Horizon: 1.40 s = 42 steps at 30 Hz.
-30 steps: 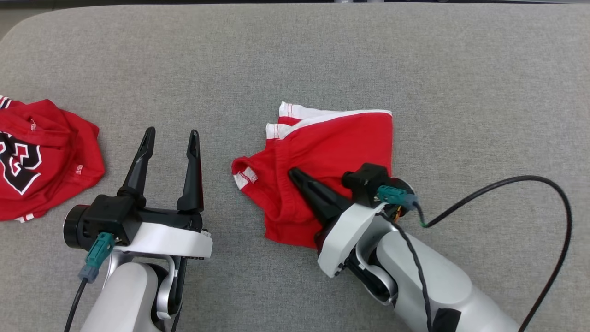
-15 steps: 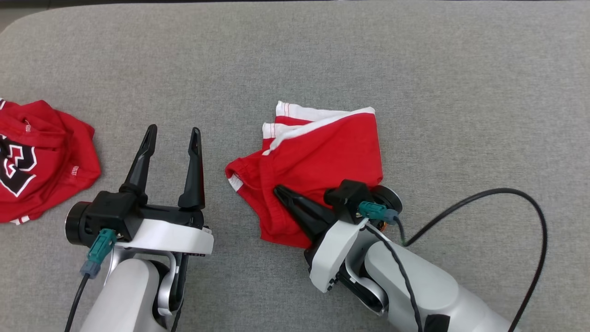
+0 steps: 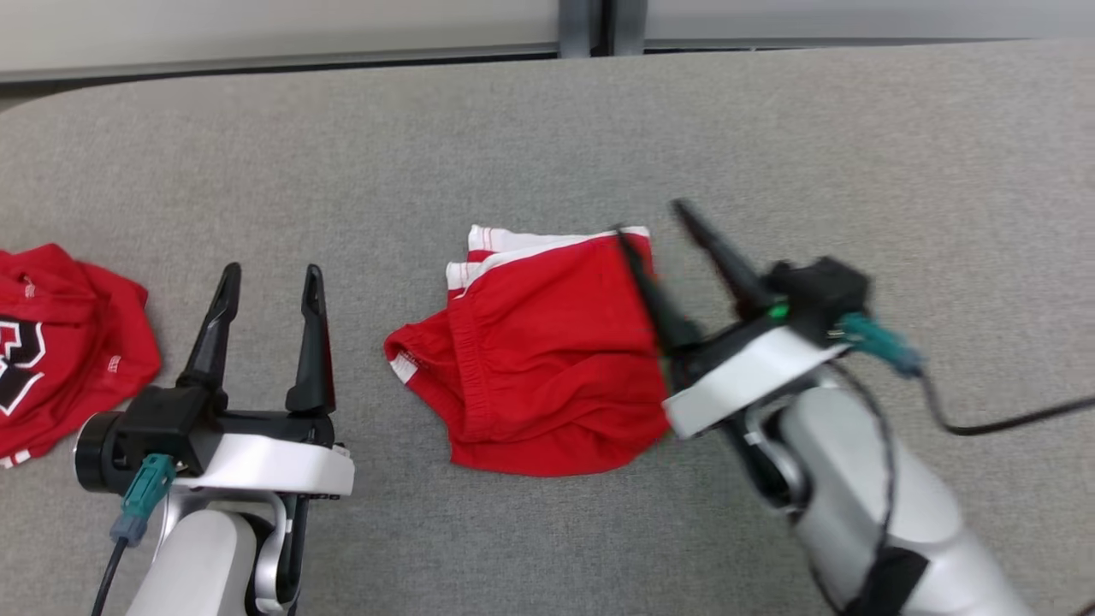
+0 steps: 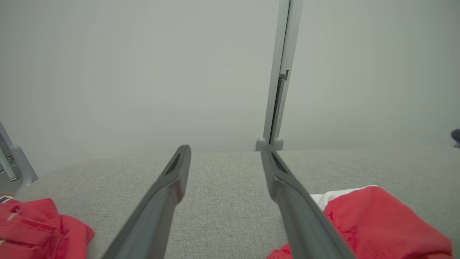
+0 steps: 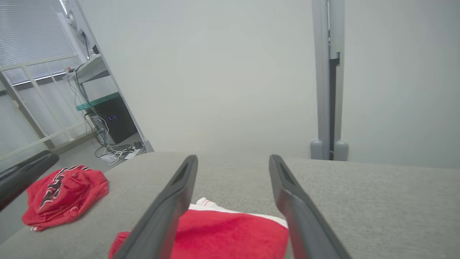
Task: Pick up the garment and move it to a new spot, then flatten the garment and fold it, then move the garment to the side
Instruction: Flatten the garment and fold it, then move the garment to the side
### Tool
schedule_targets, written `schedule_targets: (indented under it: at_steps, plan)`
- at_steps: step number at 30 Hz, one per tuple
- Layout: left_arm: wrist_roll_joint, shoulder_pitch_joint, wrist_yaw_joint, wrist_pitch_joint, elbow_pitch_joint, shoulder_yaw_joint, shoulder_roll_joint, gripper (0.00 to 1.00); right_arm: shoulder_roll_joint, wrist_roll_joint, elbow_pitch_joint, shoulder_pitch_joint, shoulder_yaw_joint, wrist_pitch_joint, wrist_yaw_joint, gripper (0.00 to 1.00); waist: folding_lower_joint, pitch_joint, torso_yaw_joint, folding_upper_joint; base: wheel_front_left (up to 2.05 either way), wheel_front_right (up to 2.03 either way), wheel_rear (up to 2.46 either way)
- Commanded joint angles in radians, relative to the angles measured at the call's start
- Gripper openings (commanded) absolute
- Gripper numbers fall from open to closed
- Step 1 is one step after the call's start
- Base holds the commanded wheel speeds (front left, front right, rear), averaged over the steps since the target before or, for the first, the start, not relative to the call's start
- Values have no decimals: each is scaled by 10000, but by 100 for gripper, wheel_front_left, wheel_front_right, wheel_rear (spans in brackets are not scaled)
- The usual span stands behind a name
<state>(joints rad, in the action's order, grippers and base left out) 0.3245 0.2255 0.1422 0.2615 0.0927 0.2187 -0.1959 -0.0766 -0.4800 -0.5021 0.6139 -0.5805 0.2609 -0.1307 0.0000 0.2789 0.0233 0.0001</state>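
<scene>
Nearest, the left gripper [image 3: 272, 272] sits level, its fingers pointing away and spread, holding nothing. The right gripper [image 3: 650, 221] angles in from the lower right, fingers spread at the right edge of the shorts [image 3: 547, 368], gripping nothing. The shorts lie mid-table [image 3: 513, 128], roughly square, white-trimmed edge farthest, one corner pointing left.

right gripper [image 5: 233, 160], jaws wide apart, by red garment [image 5: 230, 230] on grey table [image 5: 377, 201]; another red shirt [image 5: 66, 196] at left
</scene>
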Motion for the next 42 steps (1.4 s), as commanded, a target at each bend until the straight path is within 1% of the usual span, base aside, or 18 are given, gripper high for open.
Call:
schedule_targets:
  at_steps: [1,6,8,12,14,22,29,36,42]
  plan:
    - [-12,-106,49,42,-44,-50,-71,100,-110,116,99,-210,195,42,0,100,0,-157,-133,-1,0,0,0]
    - [68,-461,139,-18,-142,-176,-259,100,-587,1056,948,-1374,2329,16,0,100,0,-510,-315,-1,0,0,0]
    - [109,-619,176,-48,-193,-209,-315,100,-685,1352,1258,-1884,3083,-144,0,100,0,-660,-375,-1,0,0,0]
    - [178,-990,256,-106,-294,-290,-392,100,-754,1830,1936,-2804,4217,-610,0,100,0,-1013,-458,-1,0,0,0]
    - [167,-1180,288,-152,-319,-294,-437,100,-709,1996,2305,-3257,4559,-863,0,100,0,-1200,-470,-1,0,0,0]
    - [268,-2017,451,-422,-482,-170,-508,100,-527,2406,3640,-4800,5132,-1858,0,100,0,-2100,-436,-1,0,0,0]
    - [306,-2760,615,-701,-700,-121,-610,100,-352,2468,4386,-5797,5213,-2512,0,100,0,-2798,-443,-1,0,0,0]
    - [241,-3130,655,-910,-993,-5,-763,100,-284,2512,4953,-6288,5267,-2893,0,100,0,-2944,-496,-1,0,0,0]
    - [188,-3126,633,-970,-1083,55,-869,100,-252,2521,5166,-6396,5300,-3053,0,100,0,-2952,-476,-1,0,0,0]
